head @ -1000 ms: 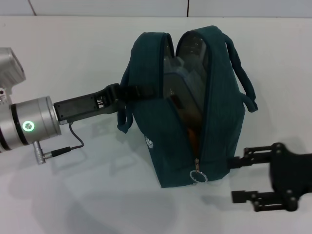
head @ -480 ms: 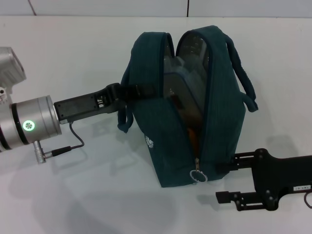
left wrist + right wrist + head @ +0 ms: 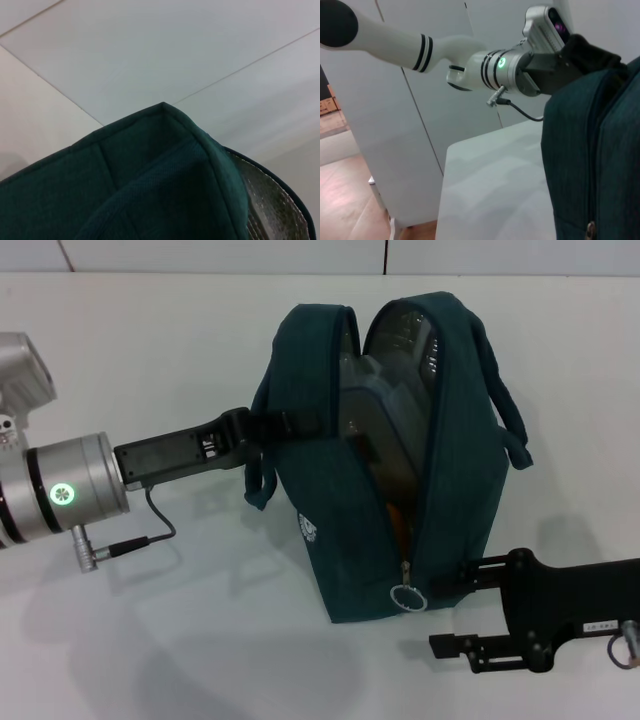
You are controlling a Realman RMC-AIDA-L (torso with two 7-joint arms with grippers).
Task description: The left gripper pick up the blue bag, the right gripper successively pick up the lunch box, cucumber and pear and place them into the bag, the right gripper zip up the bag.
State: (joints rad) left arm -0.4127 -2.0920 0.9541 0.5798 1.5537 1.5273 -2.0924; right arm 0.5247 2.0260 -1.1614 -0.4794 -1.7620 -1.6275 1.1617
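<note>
Fingers, right: the right gripper (image 3: 448, 615) has its two fingers (image 3: 452, 645) spread apart, one finger touching or just beside the low right side of the blue bag (image 3: 330, 540), the other free over the desk (image 3: 150, 360).
Fingers, left: the left gripper (image 3: 283, 423) is closed on the left edge of the blue bag's opening at the bag's upper left side.
Zipper pull (image 3: 407, 597): metal ring hanging at the near end of the bag's opening, just left of the right gripper's upper finger.
Blue bag: standing upright on the desk, mouth gaping open along the top.
Lunch box (image 3: 385, 400): inside the bag, clear and upright, showing through the opening.
Orange patch (image 3: 397, 523): visible low in the opening; I cannot tell what it is.
Left arm: silver cylinder with green light (image 3: 62, 494), reaching in from the left.
</note>
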